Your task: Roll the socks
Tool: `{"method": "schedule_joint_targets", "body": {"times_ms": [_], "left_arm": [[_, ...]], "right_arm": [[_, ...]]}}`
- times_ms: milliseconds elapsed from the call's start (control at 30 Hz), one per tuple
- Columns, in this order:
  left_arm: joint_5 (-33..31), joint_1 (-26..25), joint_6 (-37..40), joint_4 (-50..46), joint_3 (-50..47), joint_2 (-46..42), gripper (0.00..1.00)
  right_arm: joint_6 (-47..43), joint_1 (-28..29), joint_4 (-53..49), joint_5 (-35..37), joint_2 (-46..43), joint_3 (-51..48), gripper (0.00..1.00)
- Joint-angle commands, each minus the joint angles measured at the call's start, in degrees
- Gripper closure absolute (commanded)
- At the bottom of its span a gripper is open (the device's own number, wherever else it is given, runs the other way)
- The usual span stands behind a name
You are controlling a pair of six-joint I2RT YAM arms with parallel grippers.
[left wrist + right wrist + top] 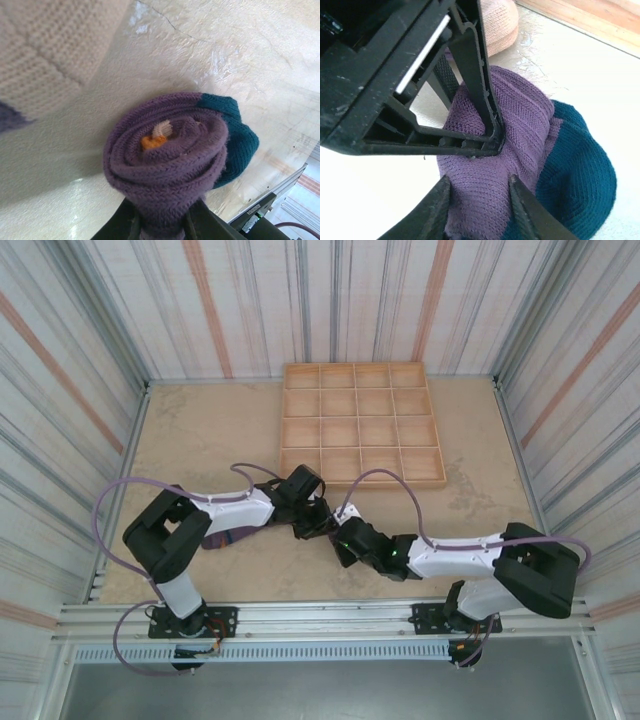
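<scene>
Your left fingers (pixel 205 227) and right fingers (pixel 429 212) both pinch the rolled purple knit sock bundle with a teal end (pixel 165 155). It lies on the beige bench (pixel 200 430), near the gridded wooden tray (pixel 420 482).

Rolled sock (pixel 520 130) at mid-table, tray (pixel 362 425) behind it, flat sock (pixel 228 537) to the left.

The tray lies at the far middle of the table (pixel 190 430). Near of it, the rolled sock rests on the table top, clasped from the left by the left gripper (pixel 318 523) and from the near right by the right gripper (pixel 345 537). The flat sock lies left of the roll, partly under the left arm.
</scene>
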Motion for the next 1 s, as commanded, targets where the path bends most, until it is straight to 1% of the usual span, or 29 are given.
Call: {"method": "schedule_joint_targets", "body": {"times_ms": [0,33,133,167,200,267,333,400,500,600,700,767,867,967], "left_arm": [[-2.77,0.65,0.24,-6.77,-1.98,-0.95,0.63],[-2.77,0.65,0.37,-6.64,-1.92,-1.29,0.55],[-2.83,0.56,1.31,-6.89,-1.09,-2.23,0.4],[-3.07,0.6,1.54,-7.58,-0.7,-2.5,0.36],[-3.29,0.51,1.77,-8.1,-0.34,-2.88,0.29],[-3.61,0.56,2.15,-8.34,-0.3,-3.67,0.25],[-4.29,0.56,2.45,-7.61,-1.04,-5.08,0.21],[-4.78,0.34,3.35,-5.28,-2.35,-6.77,0.2],[-6.71,-0.06,5.84,-4.31,-2.9,-8.55,0.2],[-6.46,-0.14,7.09,1.09,-5.07,-9.35,0.24],[-6.9,-0.06,7.23,6.1,-6.81,-8.42,0.28],[-6.29,0.24,7.7,7.23,-6.06,-6.37,0.29],[-5.24,0.3,8.66,8.12,-4.16,-3.33,0.3],[-5.43,0.11,8.39,10.77,-4.0,-2.18,0.31]], "right_arm": [[3.01,-1.34,-7.71,-0.61,-0.49,-3.48,0.79],[3.09,-1.86,-7.54,-1.58,-0.44,-3.66,0.82],[4.08,-3.98,-6.85,-5.27,-0.02,-4.2,0.91],[4.24,-4.47,-6.5,-5.82,-0.07,-4.49,0.93],[4.53,-4.91,-6.26,-6.31,-0.04,-4.77,0.93],[5.21,-6.5,-5.74,-8.43,-0.13,-5.32,0.95],[6.02,-9.73,-4.62,-13.08,-0.07,-5.93,0.95],[6.6,-12.57,-4.03,-16.97,0.09,-6.39,0.95],[7.5,-16.93,-2.63,-23.77,1.08,-6.87,0.95],[8.68,-21.92,-0.31,-31.98,3.68,-7.08,0.96],[9.91,-25.36,0.75,-38.04,7.27,-6.2,0.97],[11.12,-27.48,2.16,-42.2,9.55,-5.79,0.97],[12.56,-29.72,3.19,-45.64,11.7,-5.44,0.98],[13.67,-31.32,2.86,-47.43,12.74,-4.84,0.98]]}}
